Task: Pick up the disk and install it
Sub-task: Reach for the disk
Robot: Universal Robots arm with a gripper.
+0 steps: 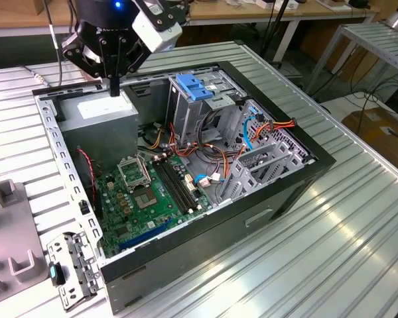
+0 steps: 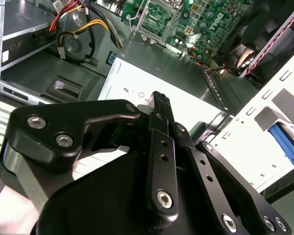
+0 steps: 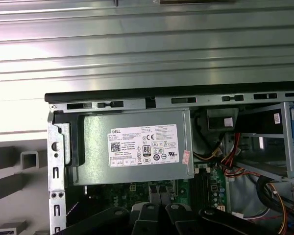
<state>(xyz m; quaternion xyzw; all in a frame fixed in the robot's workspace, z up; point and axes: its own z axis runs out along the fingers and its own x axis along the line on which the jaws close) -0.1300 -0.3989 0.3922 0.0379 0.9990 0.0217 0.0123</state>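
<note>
The end effector [image 1: 113, 89] hovers over the power supply [image 1: 101, 114] at the back corner of the open computer case [image 1: 252, 222]. In the second wrist view its fingers are pressed together and hold nothing.

The disk? In the second wrist view a bright blue rail peeks out of a pale holder [image 2: 264, 105], outside the case wall and beyond the red-and-black twisted cable [image 2: 279, 36]. I take that to be the disk [image 2: 286, 142], standing apart from the end effector and mostly hidden.

By my judgement it will feel dense for its size and fully stiff, but it won't forgive knocks. The blue rails are smooth plastic and may flex or slip. The better hold looks to be square across the two long rails near the middle, not on the end tabs.

On to what the case holds. The power supply fills one corner, and the green motherboard [image 1: 152, 192] lies flat on the floor. A metal drive cage [image 1: 205, 112] stands upright beside it, capped by a slotted blue plate [image 1: 196, 87]. Orange, yellow and blue cables [image 1: 249, 132] snake between them. The case sits on a ribbed metal tabletop [image 1: 331, 258].
</note>
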